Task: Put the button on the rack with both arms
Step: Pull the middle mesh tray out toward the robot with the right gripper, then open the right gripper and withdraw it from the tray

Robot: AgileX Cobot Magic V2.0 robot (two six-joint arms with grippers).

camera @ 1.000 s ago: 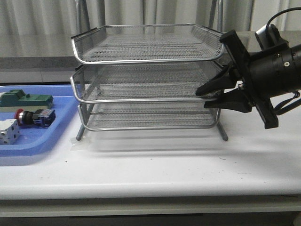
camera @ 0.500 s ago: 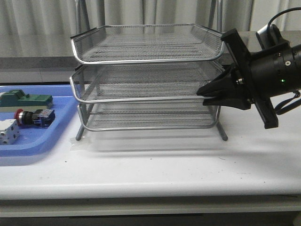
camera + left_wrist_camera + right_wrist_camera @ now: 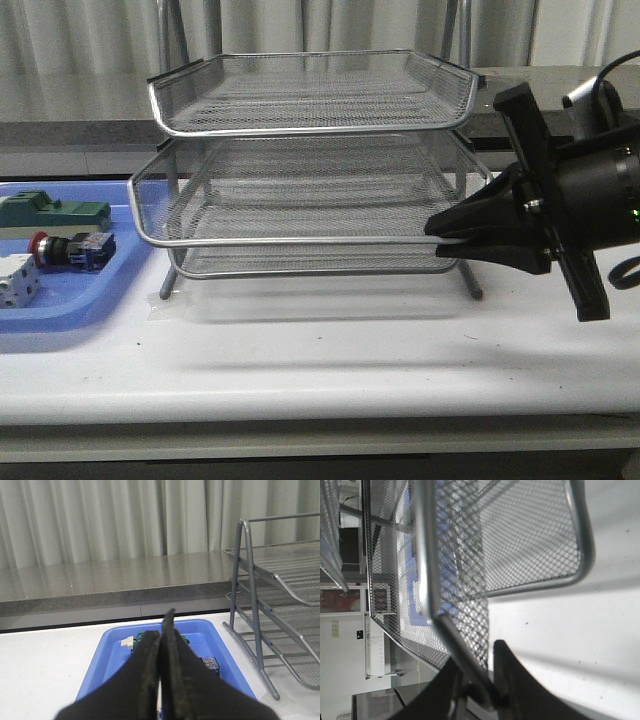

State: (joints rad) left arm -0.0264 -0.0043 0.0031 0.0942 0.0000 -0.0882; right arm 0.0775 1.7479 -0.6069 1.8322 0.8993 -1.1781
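button [image 3: 72, 249] waiting in blue tray [image 3: 120, 290], left of rack [image 3: 310, 165]
right gripper [image 3: 447, 238] clamps the rack's middle tier rim; left gripper [image 3: 161, 645], fingers pressed together and empty, sits nearer the button, whose long axis runs left-right.

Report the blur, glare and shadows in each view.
Front view: evenly lit and sharp, a soft shadow on the table under the rack. Left wrist view: the closed left gripper is a soft dark mass, the curtains sharp. Right wrist view: bright glare on the rack's rim; the right gripper is blurred.
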